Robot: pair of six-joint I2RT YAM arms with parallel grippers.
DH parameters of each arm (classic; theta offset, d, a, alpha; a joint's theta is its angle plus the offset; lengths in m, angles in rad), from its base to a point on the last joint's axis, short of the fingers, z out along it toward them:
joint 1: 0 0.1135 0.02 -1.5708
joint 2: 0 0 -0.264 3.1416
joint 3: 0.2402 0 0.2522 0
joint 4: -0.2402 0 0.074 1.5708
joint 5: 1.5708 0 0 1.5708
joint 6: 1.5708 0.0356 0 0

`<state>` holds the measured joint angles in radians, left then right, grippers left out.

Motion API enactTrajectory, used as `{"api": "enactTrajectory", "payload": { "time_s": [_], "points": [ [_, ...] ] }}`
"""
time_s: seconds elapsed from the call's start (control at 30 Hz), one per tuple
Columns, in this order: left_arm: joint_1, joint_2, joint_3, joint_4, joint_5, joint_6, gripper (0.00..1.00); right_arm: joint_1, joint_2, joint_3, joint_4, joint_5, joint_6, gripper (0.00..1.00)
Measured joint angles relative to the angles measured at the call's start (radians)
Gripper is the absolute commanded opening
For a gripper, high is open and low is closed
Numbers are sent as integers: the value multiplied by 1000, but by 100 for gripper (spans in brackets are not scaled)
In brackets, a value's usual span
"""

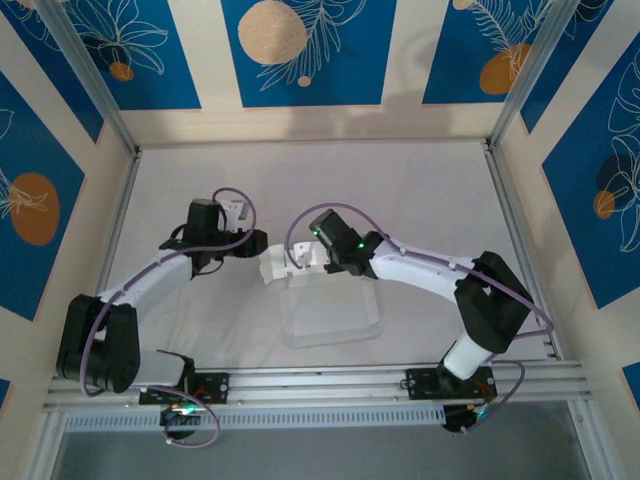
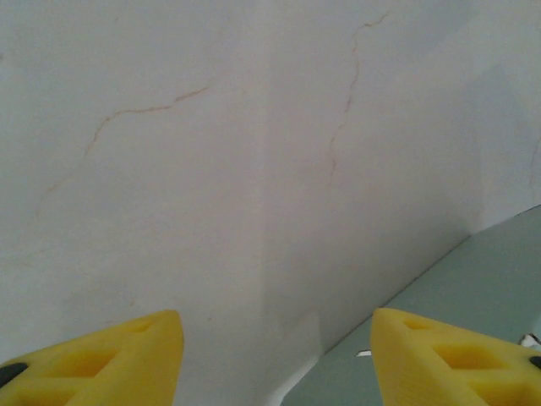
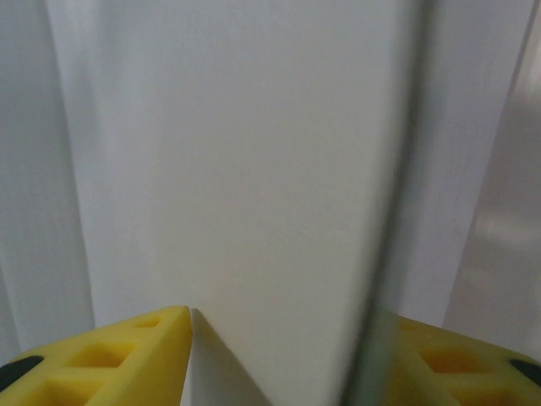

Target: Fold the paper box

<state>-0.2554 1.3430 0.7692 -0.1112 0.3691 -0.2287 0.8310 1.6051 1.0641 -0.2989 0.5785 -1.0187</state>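
Observation:
The paper box [image 1: 330,312] lies on the white table in the top view, one white panel flat and a folded part raised at its far left end. My left gripper [image 1: 258,243] is just left of that raised part, my right gripper [image 1: 306,260] right at it. In the left wrist view the yellow fingers [image 2: 127,355] stand wide apart, open [image 2: 275,326], over bare table, with the box's mint-green face [image 2: 473,321] at lower right. The right gripper [image 3: 283,326] is open too, and a broad white box panel [image 3: 254,169] rises between its fingers, its greenish edge by the right finger.
The white table [image 1: 400,195] is fenced by aluminium posts and walls with blue leaf panels. A metal rail [image 1: 330,382] runs along the near edge, carrying both arm bases. Free surface stretches behind and to the right of the box.

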Motion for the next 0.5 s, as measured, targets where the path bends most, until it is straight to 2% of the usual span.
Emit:
{"api": "enactTrajectory", "payload": {
  "time_s": [0.23,0.5],
  "points": [
    [-2,-52,53,-95,-172,238,64,-36,-47,-45,16,-30,-31,55],
    [-9,-84,47,-171,-195,428,64,-40,-47,-47,19,-84,-24,55]
  ]
}}
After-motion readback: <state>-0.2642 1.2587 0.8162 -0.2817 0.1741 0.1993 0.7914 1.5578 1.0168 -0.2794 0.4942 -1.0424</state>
